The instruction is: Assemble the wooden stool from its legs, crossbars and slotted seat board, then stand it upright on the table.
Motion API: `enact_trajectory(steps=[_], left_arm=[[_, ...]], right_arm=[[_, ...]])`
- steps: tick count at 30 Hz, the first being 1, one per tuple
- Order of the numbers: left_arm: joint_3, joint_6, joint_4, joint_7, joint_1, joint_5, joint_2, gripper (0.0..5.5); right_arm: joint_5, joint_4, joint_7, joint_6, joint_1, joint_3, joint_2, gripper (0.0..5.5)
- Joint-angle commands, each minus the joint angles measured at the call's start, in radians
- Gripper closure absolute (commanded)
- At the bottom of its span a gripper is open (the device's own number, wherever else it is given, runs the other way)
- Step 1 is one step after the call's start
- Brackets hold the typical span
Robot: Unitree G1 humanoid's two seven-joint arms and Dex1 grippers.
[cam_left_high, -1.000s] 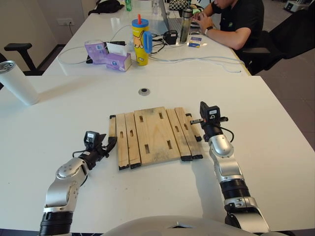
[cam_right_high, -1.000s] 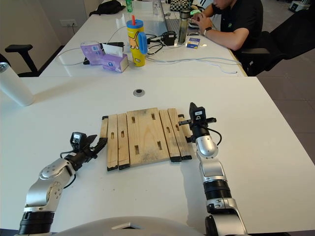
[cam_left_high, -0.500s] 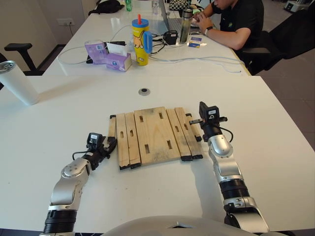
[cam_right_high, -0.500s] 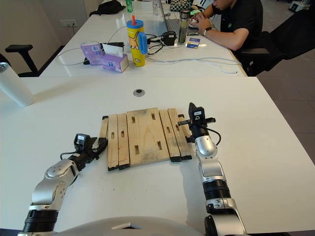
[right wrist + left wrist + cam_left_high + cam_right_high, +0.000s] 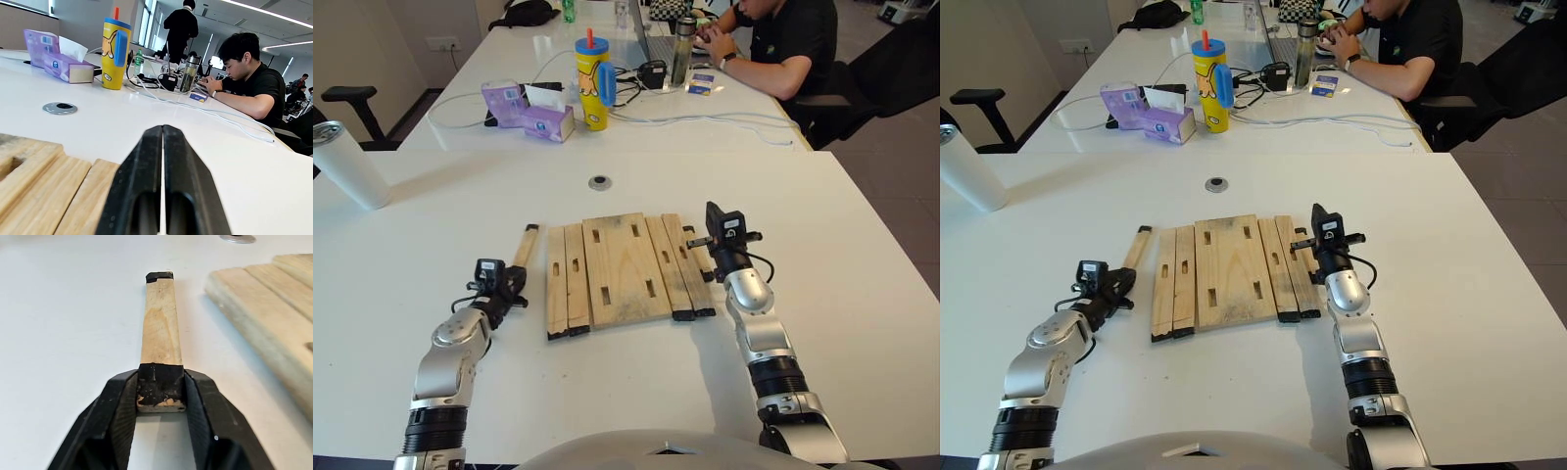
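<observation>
Left wrist view: my left pincer point(image 5: 161, 380) grips a crossbar point(image 5: 159, 333) on the white worktop point(image 5: 58, 308). My right pincer point(image 5: 163, 133) is closed; a cluttered far worktop point(image 5: 489, 137) lies beyond

A wide pale wooden seat board with rectangular slots point(image 5: 625, 271) lies flat in the middle of the white table point(image 5: 431, 225). Two narrower slotted planks point(image 5: 566, 281) with black near ends lie against its left edge, and two matching planks point(image 5: 678, 264) against its right. Left of these and apart from them lies a thin black-tipped wooden stick point(image 5: 523, 247), its near end clamped in the left gripper point(image 5: 161, 382).

My fingers point(image 5: 122, 416) matt black plastic; stick point(image 5: 160, 333) bare wood, chipped black-painted ends; seat board point(image 5: 625, 269) rough wood; bench point(image 5: 460, 196) smooth white.
</observation>
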Motion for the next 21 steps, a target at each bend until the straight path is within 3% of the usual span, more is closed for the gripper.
enact_trajectory(steps=[1,7,13,21], left_arm=[[0.038,-0.157,-0.038,-0.003,-0.049,-0.003,-0.014,4.14],[-0.068,-0.262,-0.163,-0.132,-0.019,-0.033,-0.036,4.14],[-0.171,-0.281,-0.216,-0.180,-0.026,-0.013,-0.053,4.14],[-0.255,-0.271,-0.270,-0.249,-0.023,-0.025,-0.049,4.14]], right_arm=[[0.073,-0.079,0.078,0.037,-0.014,0.017,0.019,5.50],[0.529,-0.296,0.294,0.480,-0.009,0.009,0.087,4.75],[0.925,-0.431,0.271,0.874,-0.014,-0.066,0.109,3.87],[1.117,-0.442,0.178,1.034,-0.055,-0.141,0.121,2.82]])
